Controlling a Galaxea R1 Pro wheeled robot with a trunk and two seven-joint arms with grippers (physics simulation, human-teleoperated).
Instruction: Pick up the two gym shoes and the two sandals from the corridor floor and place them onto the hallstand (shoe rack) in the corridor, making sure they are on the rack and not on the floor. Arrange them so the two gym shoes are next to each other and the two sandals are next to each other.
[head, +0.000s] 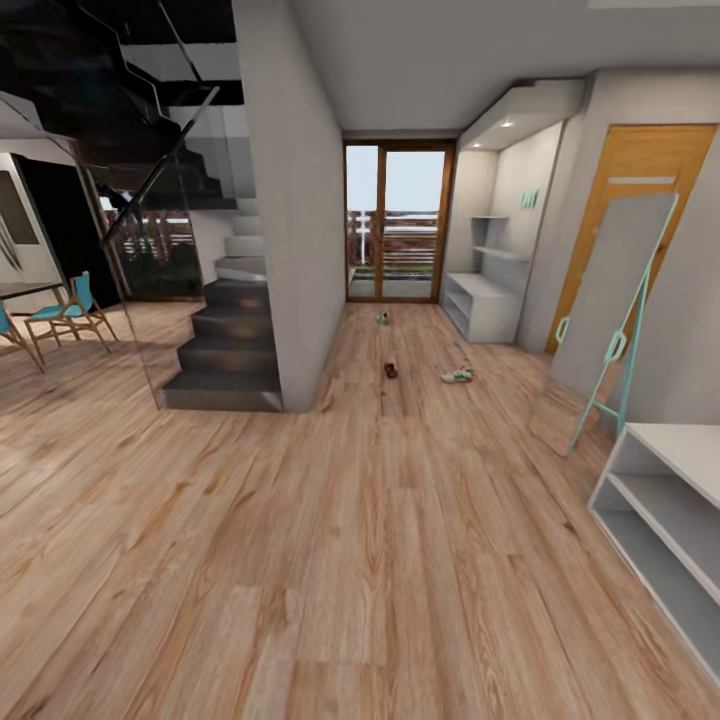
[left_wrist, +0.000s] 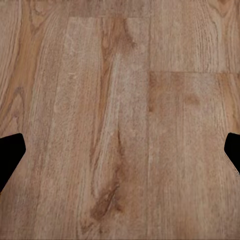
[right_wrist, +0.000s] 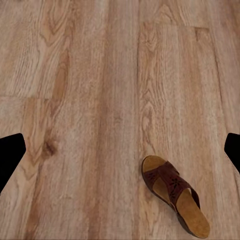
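Observation:
Far down the corridor floor (head: 380, 520) lie a white-and-green gym shoe (head: 458, 376), a dark brown sandal (head: 390, 371) and, farther back, a small pale shoe (head: 383, 318) that looks like the other gym shoe. The pale hallstand (head: 485, 300) stands against the right wall near the glass door. In the right wrist view another brown sandal (right_wrist: 175, 192) with a tan footbed lies on the planks. My right gripper (right_wrist: 120, 152) hangs open above the floor, with the sandal off to one side. The left gripper (left_wrist: 120, 155) is open over bare planks (left_wrist: 120, 100).
A low white shelf bench (head: 665, 500) stands close at the right, and a tilted mirror on a teal frame (head: 610, 300) stands beyond it. A wall and dark stairs (head: 230, 350) bound the corridor's left side. Teal chairs (head: 70, 315) sit at the far left.

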